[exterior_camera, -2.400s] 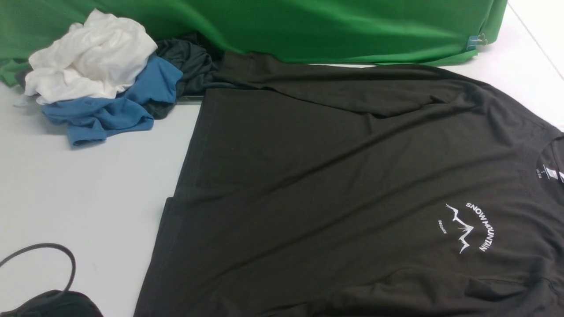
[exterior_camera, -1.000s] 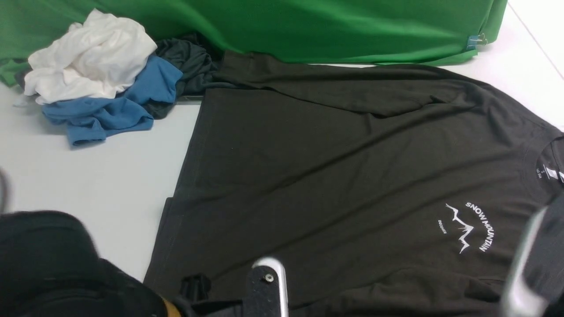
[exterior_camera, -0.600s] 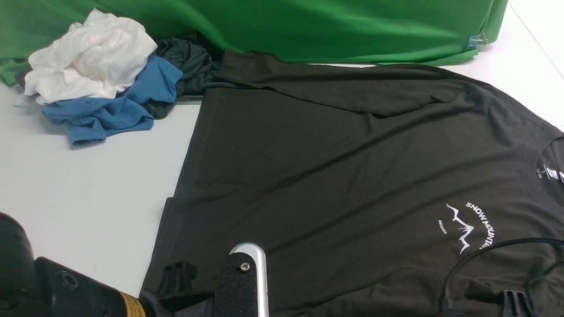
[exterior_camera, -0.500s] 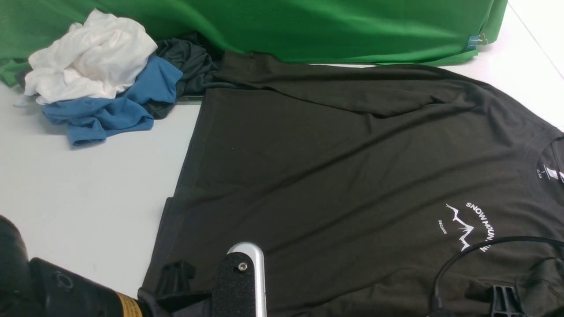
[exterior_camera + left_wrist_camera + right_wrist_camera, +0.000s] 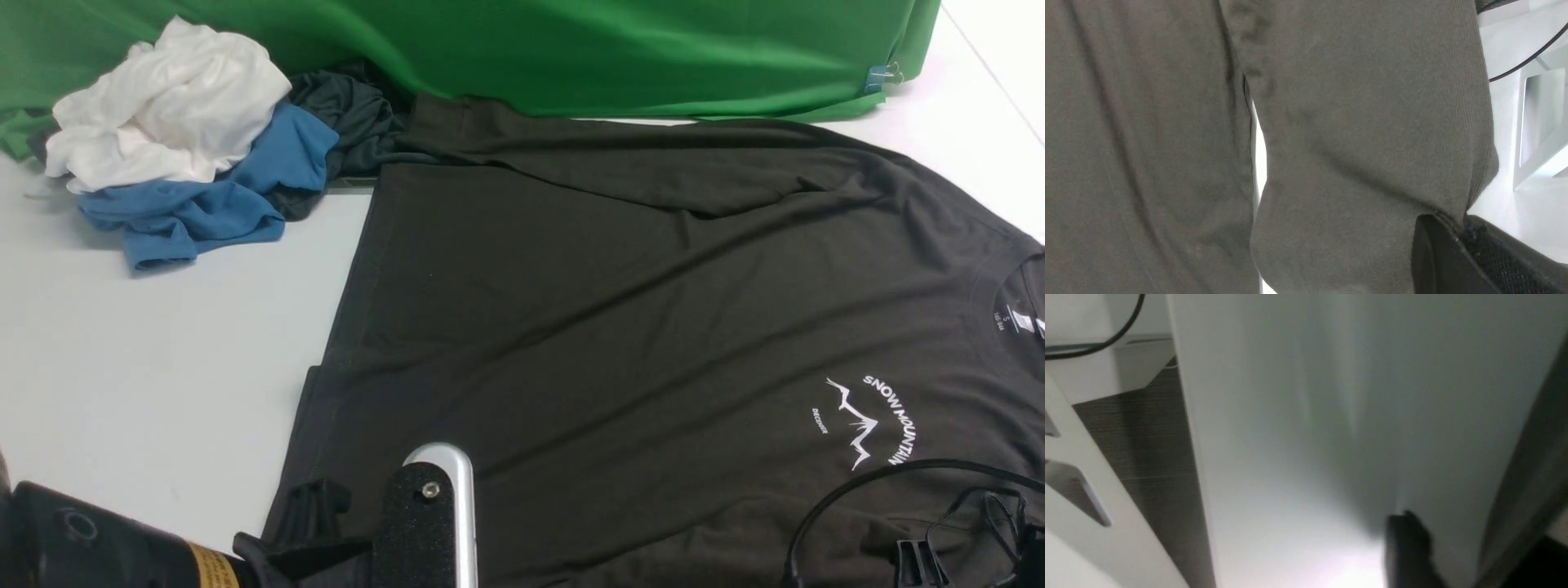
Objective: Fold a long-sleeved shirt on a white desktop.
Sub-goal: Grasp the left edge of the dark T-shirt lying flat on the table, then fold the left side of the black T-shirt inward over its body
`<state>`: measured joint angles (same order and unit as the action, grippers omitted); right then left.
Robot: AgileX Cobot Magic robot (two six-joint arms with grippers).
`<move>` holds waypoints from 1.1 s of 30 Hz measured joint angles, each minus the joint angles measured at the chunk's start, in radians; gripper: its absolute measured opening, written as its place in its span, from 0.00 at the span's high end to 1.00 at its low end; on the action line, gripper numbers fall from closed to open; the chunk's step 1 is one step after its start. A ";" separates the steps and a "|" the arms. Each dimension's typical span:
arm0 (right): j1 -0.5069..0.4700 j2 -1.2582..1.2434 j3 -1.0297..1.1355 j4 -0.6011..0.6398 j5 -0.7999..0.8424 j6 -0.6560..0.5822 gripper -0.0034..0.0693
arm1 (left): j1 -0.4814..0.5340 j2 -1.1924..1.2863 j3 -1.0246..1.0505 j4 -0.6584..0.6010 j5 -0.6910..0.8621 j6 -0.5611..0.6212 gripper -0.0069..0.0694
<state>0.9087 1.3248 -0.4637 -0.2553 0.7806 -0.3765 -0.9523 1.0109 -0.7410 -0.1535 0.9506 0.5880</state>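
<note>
The long-sleeved shirt (image 5: 620,327) lies spread flat on the white desktop (image 5: 147,359), its white peak logo (image 5: 869,420) to the right and its collar at the right edge. In the left wrist view a sleeve (image 5: 1363,134) fills the picture. My left gripper (image 5: 1457,223) is shut on the sleeve's cuff edge beside the bare desktop (image 5: 1519,212). My left arm (image 5: 106,551) shows at the front left corner. The right wrist view is blurred. My right gripper (image 5: 1478,547) hangs by the desktop's front edge (image 5: 1310,437), fingers apart, the dark cloth's edge between them.
A heap of white (image 5: 167,106), blue (image 5: 204,204) and dark grey (image 5: 347,118) garments lies at the back left. A green cloth backdrop (image 5: 571,49) hangs behind. The right arm's black cable (image 5: 849,490) arcs over the shirt's near right part. White frame legs (image 5: 1069,473) stand below.
Both arms have come into the front view from below. In the last half second the left gripper has slid a little left and down, and the right arm's cable has shifted slightly.
</note>
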 joint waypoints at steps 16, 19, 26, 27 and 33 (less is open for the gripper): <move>0.000 -0.053 -0.105 0.030 0.136 0.433 0.90 | 0.011 0.000 0.000 0.112 0.018 -0.181 0.88; 0.000 -0.053 -0.151 0.019 0.144 0.463 0.90 | 0.055 0.001 0.000 0.111 0.004 -0.196 0.88; -0.109 -0.045 -0.211 -0.004 0.079 0.470 0.90 | 0.283 0.064 0.000 0.065 -0.097 -0.171 0.88; -0.142 -0.038 -0.218 -0.005 0.060 0.459 0.90 | 0.311 0.079 0.000 0.054 -0.112 -0.157 0.88; -0.310 0.068 -0.278 -0.005 -0.035 0.368 0.90 | 0.481 0.220 -0.001 -0.015 -0.248 -0.089 0.88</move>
<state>0.5983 1.3933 -0.7415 -0.2607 0.7457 -0.0086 -0.4710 1.2311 -0.7421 -0.1681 0.7026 0.4985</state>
